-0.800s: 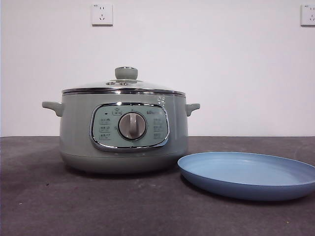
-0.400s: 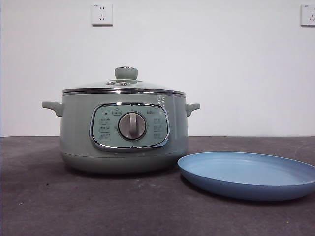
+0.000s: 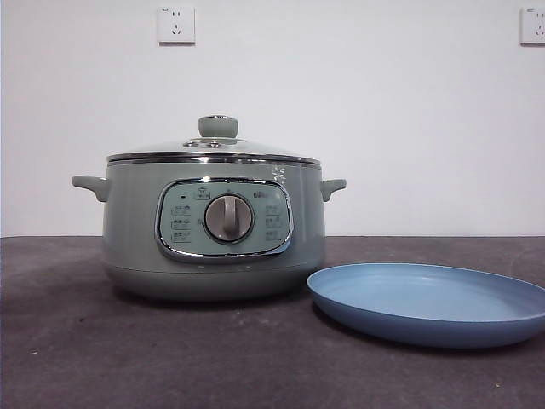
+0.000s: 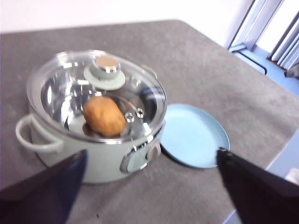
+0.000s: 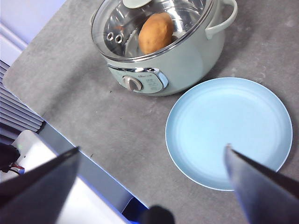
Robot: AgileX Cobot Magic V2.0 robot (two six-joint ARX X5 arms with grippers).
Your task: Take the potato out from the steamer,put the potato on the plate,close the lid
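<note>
Both grippers, left point(image 4: 149, 186) and right point(image 5: 152, 182), hang over your counter point(image 3: 170, 358) with fingers spread; the steamer point(image 3: 213, 230) panel's writing is too small to read.

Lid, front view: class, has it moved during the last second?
No. The lid sits on the steamer as before, its knob at the same spot below the left wall socket.

Two white wall sockets point(image 3: 176, 25) point(image 3: 532, 25) sit high above a dark grey table point(image 3: 170, 358)
</note>
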